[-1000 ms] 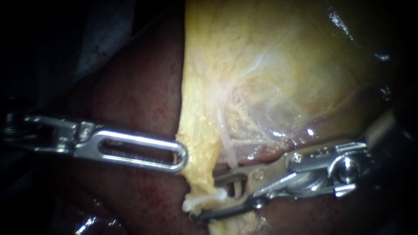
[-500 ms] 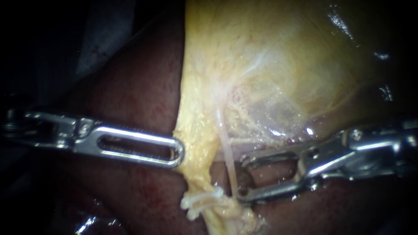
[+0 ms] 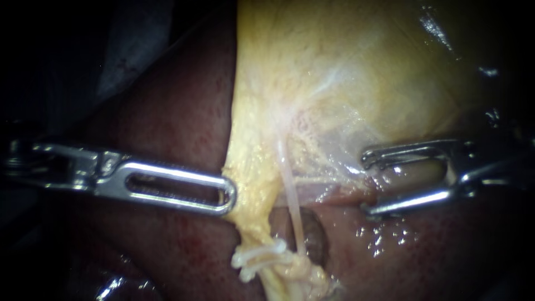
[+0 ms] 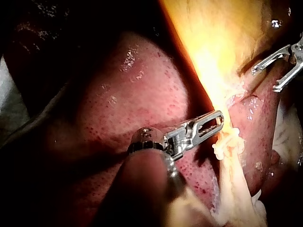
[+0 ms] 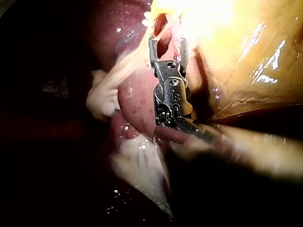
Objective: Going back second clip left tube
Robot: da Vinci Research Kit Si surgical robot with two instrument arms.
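Now my right instrument (image 3: 366,184) hangs at 3 o'clock, claw released and empty, apart from the pale tube (image 3: 290,189) at centre. A white clip (image 3: 259,257) sits at 6 o'clock near the tube's lower end. Clipping doesn't look done on the tube, and I judge more than the retreat is left.

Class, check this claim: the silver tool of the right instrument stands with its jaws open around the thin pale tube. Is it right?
No. The silver tool of the right instrument has its jaws open beside the thin pale tube, apart from it, not around it; the endoscope view shows this.
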